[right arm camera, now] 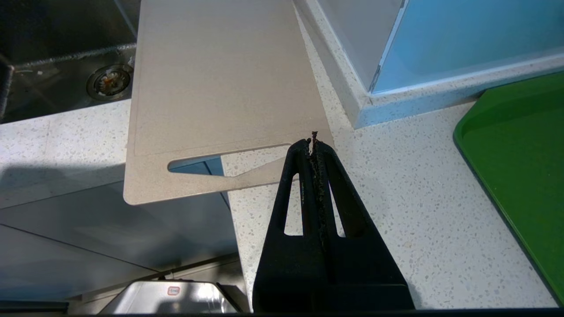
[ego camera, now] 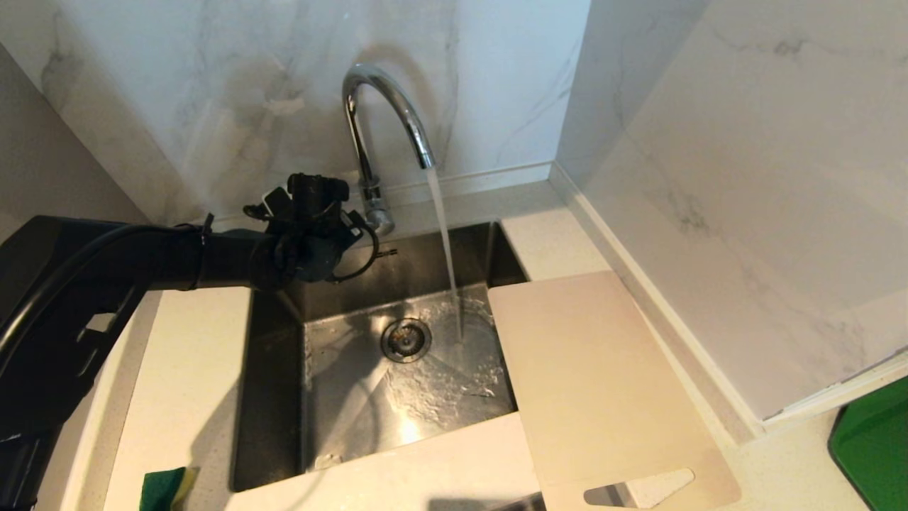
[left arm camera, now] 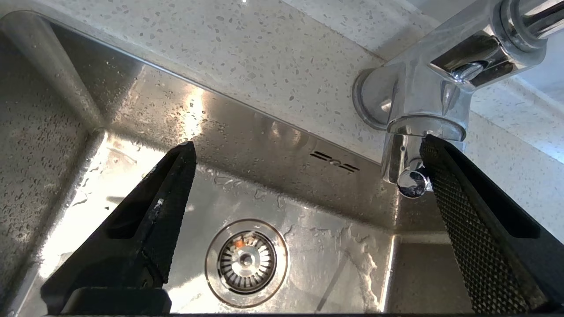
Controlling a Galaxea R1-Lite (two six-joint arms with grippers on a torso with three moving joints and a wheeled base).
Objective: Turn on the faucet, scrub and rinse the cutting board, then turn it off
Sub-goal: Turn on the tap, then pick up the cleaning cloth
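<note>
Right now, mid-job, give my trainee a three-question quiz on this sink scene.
1. True or false: water is running from the faucet.
2. The left gripper is: A shut on the lever, B open beside the lever, C holding the sponge.
3. Fill in: the cutting board lies on the counter, one edge overhanging the ____.

Key: 1 true. 2 B. 3 sink.

The pale speckled countertop (ego camera: pixel 191 355) surrounds a steel sink (ego camera: pixel 269 397). On its right part lies the cutting board (ego camera: pixel 596 383), one edge over the sink, the near end past the counter's edge. A green tray (ego camera: pixel 876 447) lies far right, a green-yellow sponge (ego camera: pixel 164 488) near left.
</note>
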